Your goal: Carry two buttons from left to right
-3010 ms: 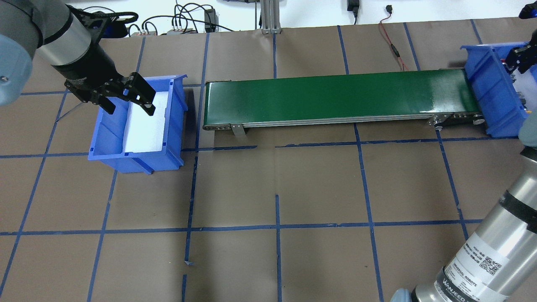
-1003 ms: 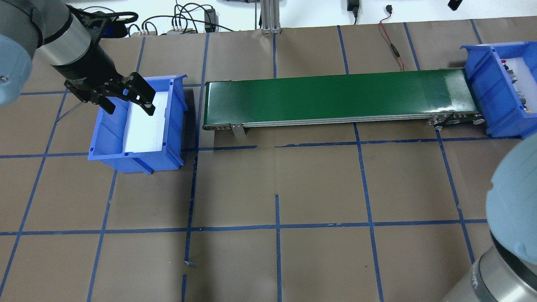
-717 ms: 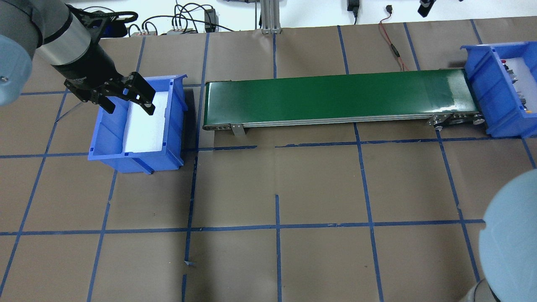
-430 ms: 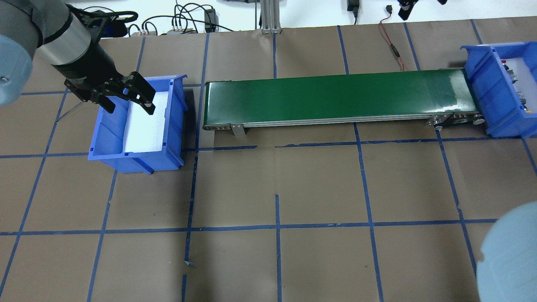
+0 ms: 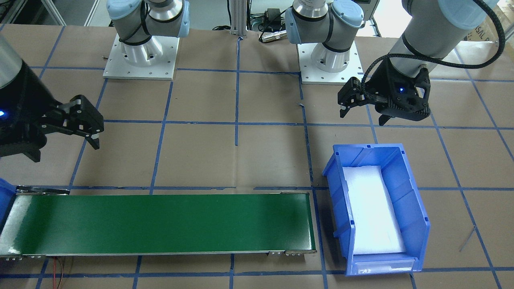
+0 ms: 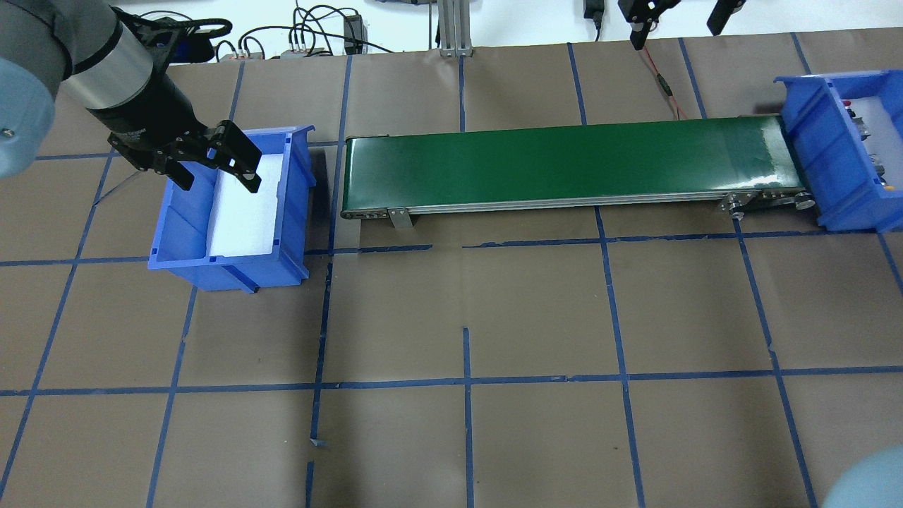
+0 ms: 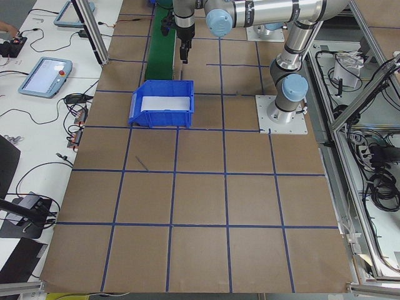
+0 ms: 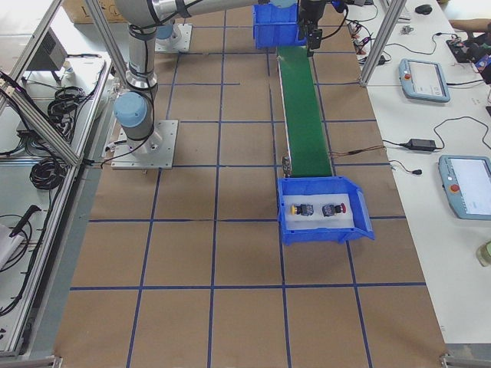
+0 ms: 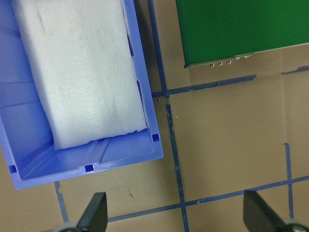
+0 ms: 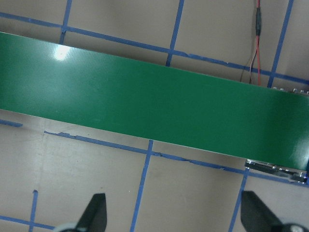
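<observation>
The left gripper (image 6: 219, 182), black and two-fingered, hangs with its jaws wide apart, holding nothing. Under it sits a blue plastic bin lined with white foam (image 6: 227, 272); in the left wrist view that bin lies ahead of the fingertips (image 9: 92, 212). The right gripper (image 5: 66, 150) is spread wide too, with nothing between its jaws. It hangs high over the long green conveyor belt (image 6: 564, 159), which stretches across the ground below it in the right wrist view. At the belt's end on that gripper's side stands a second blue plastic bin (image 8: 326, 234). On its white foam lie the yellow-capped push-button (image 8: 300, 208) and the red-capped push-button (image 8: 334, 208), side by side but not touching, well apart from both grippers.
</observation>
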Controlling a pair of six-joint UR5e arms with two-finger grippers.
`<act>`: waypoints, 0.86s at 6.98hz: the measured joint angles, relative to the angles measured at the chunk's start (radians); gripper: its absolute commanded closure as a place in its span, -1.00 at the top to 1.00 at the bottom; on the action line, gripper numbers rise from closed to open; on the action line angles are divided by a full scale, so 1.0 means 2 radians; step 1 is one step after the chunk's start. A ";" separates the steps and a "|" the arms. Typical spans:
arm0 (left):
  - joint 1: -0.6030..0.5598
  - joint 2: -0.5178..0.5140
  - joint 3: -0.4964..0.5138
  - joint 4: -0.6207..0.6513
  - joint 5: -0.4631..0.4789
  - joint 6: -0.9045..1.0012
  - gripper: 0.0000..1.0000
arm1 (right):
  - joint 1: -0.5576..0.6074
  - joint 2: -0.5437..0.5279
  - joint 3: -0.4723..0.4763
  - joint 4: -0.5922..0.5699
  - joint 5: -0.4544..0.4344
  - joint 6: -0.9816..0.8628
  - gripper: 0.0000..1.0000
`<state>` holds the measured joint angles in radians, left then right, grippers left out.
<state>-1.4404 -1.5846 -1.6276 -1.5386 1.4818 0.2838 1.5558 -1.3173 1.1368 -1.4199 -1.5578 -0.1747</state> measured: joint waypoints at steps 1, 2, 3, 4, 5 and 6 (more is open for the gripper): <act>0.000 0.000 0.000 0.000 0.000 0.000 1.00 | 0.002 -0.021 0.034 -0.002 0.011 0.012 1.00; 0.000 0.000 0.000 0.000 0.000 0.000 1.00 | 0.003 -0.035 0.066 -0.011 0.030 0.017 1.00; 0.000 0.000 0.000 0.000 0.000 0.000 1.00 | 0.003 -0.049 0.092 -0.025 0.034 0.018 1.00; 0.000 0.000 0.000 0.000 0.000 0.000 1.00 | 0.004 -0.065 0.116 -0.033 0.023 0.020 1.00; 0.000 0.000 0.000 0.000 0.000 0.000 1.00 | 0.003 -0.078 0.138 -0.036 0.010 0.023 1.00; 0.000 0.000 0.000 0.000 0.000 0.000 1.00 | 0.003 -0.088 0.153 -0.037 0.006 0.029 1.00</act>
<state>-1.4399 -1.5848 -1.6276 -1.5386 1.4818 0.2838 1.5614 -1.4931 1.4430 -1.4933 -1.5462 -0.1160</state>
